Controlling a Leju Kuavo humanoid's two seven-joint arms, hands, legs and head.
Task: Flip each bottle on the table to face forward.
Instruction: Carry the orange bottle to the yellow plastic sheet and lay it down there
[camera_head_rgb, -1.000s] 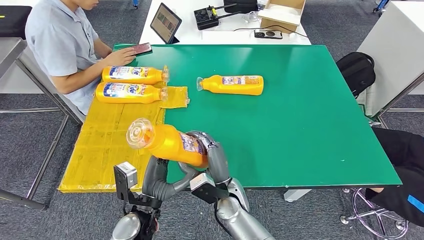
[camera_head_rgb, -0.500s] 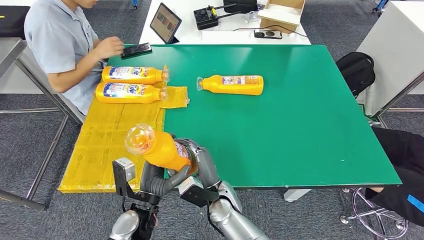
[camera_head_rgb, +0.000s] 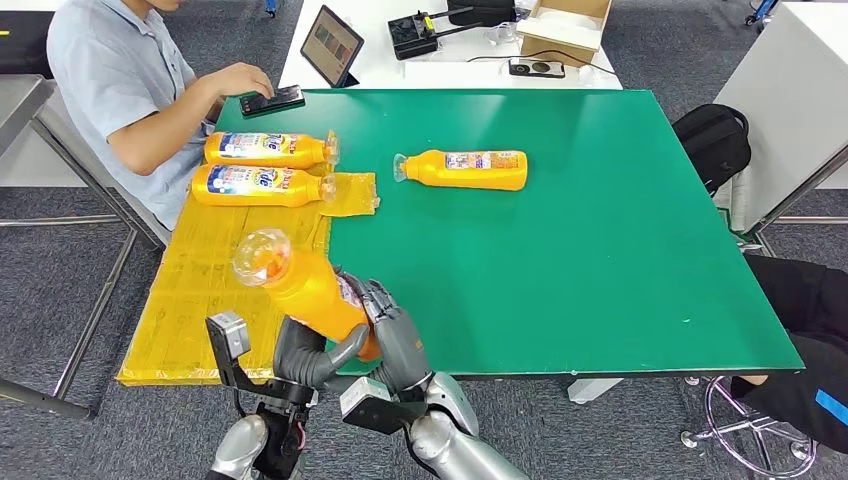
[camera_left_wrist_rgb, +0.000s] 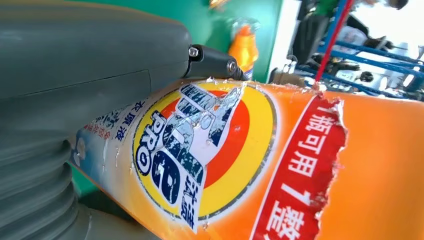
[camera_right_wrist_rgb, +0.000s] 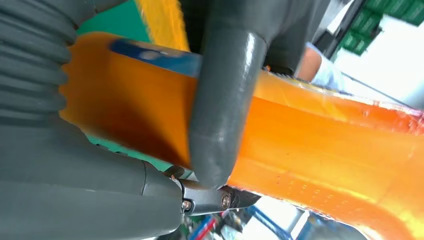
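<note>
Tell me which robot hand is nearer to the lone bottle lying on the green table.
Right. The right hand grips the raised bottle on the side toward the lone bottle; the left hand grips farther away.

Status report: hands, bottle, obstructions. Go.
Both hands, left hand and right hand, grip held bottle, lifted, cap up-left. Three bottles lying on table. Nothing blocking; person at far-left corner.

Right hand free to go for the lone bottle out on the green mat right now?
Probably not yet. The right hand and left hand both grip the held bottle near the table edge. The lone bottle lies unobstructed on the green mat.
</note>
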